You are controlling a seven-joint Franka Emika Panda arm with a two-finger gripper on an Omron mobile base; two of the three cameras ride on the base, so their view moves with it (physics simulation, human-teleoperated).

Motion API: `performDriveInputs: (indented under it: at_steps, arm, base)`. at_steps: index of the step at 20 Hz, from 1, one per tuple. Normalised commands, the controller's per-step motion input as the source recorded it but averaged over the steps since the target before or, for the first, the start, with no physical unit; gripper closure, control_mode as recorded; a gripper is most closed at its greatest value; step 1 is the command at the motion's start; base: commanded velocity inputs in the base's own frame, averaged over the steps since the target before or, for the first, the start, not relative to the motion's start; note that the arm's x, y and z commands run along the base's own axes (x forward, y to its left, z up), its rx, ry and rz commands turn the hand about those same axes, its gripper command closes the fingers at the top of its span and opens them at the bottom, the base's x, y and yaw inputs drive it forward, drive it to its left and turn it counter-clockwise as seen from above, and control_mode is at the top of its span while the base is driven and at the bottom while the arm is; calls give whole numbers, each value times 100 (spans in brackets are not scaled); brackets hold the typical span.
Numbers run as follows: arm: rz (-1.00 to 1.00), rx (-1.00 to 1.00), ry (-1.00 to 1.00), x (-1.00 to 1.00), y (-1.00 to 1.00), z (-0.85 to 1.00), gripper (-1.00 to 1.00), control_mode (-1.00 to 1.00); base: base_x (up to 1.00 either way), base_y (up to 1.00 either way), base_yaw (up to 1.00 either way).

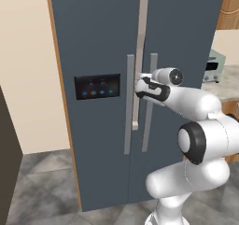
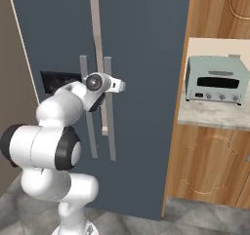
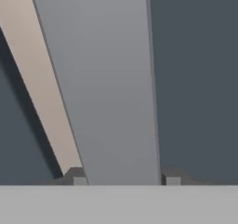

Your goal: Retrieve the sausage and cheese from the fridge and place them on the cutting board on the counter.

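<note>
At centre frame, the two-finger gripper [image 3: 124,180] pinches the long light-grey vertical handle [image 3: 109,88] of the tall dark slate-grey fridge [image 1: 98,32]; doors stand nearly shut. No legible writing.

arm [image 1: 196,140]: glossy white rounded links | joints: dark bands | wrist: black collar, round grey end cap

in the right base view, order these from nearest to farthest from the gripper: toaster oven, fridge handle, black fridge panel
1. fridge handle, right at the gripper, between its fingertips
2. black fridge panel, just left, behind the arm
3. toaster oven, far right on the counter
</note>
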Motion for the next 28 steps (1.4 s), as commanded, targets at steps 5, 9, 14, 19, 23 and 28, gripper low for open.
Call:
performDriveInputs:
  at_steps: [5, 9, 14, 19, 23, 28]
  arm:
    - [2, 0, 0, -11, -16, -1, 100, -100]
    - [9, -3, 0, -44, -37, 0, 100, -100]
    - [6, -5, 0, -78, -80, 0, 100, -100]
    - [8, -5, 0, -82, -89, -17, 100, -100]
    - [12, -11, 0, -84, -98, -28, 100, -100]
    - [14, -13, 2, -77, -99, -35, 100, -100]
  base:
    - [0, 0, 0]
    - [0, 0, 0]
    - [0, 0, 0]
    - [0, 0, 0]
    - [0, 0, 0]
    - [0, 0, 0]
